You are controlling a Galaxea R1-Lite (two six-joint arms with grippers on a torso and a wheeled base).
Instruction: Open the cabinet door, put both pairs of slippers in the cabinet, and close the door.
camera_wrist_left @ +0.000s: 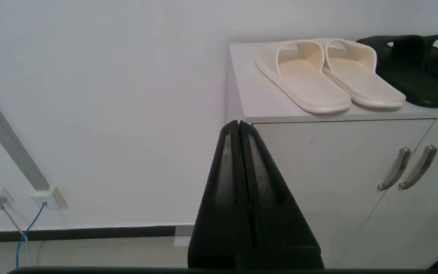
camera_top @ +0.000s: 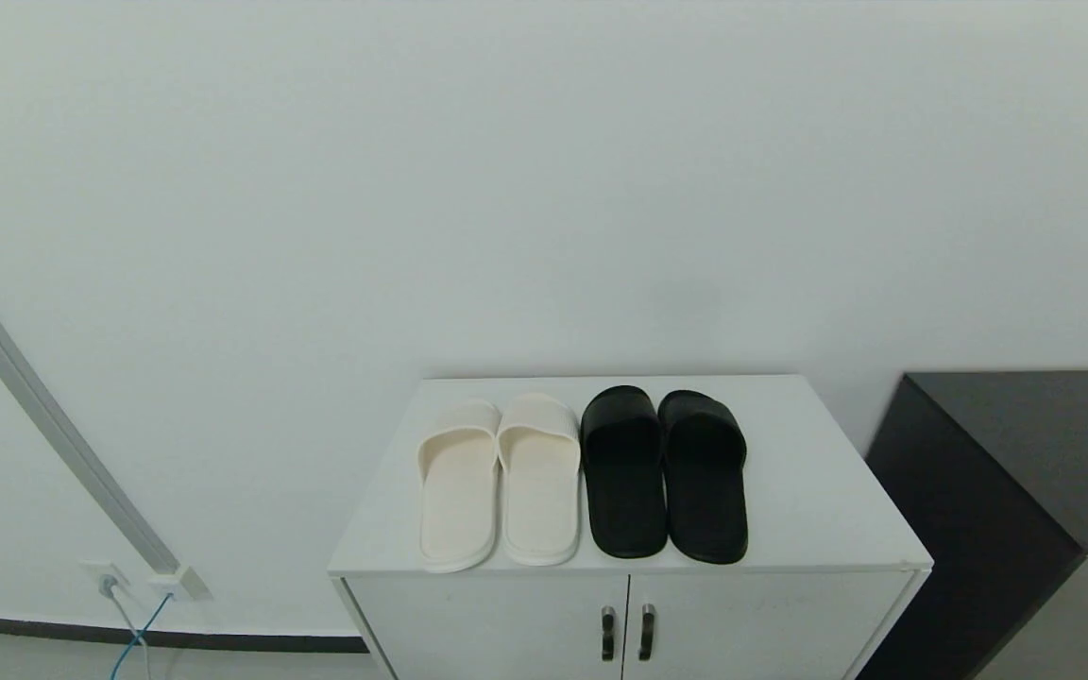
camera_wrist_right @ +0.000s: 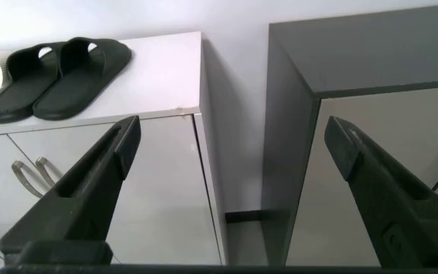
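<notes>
The left gripper (camera_wrist_left: 239, 133) hangs low beside the cabinet (camera_top: 837, 491) with its fingers pressed together. The right gripper (camera_wrist_right: 230, 141) is spread wide and faces the gap between the cabinet and a dark unit (camera_top: 978, 491) on its right. Both doors (camera_top: 752, 623) are shut, and their two handles (camera_top: 608, 631) stand side by side at the middle seam. On top, the cream slippers (camera_top: 497, 482) lie just beside the black slippers (camera_top: 665, 472), toes to the wall and heels near the front edge.

Opening a door is the step in hand. The right gripper, already spread, looks the readier one: it should come square to the near handle, close around the bar and not just its tip, then pull along the door's arc rather than straight back. The right door probably swings toward the dark unit, so clearance there needs watching.
</notes>
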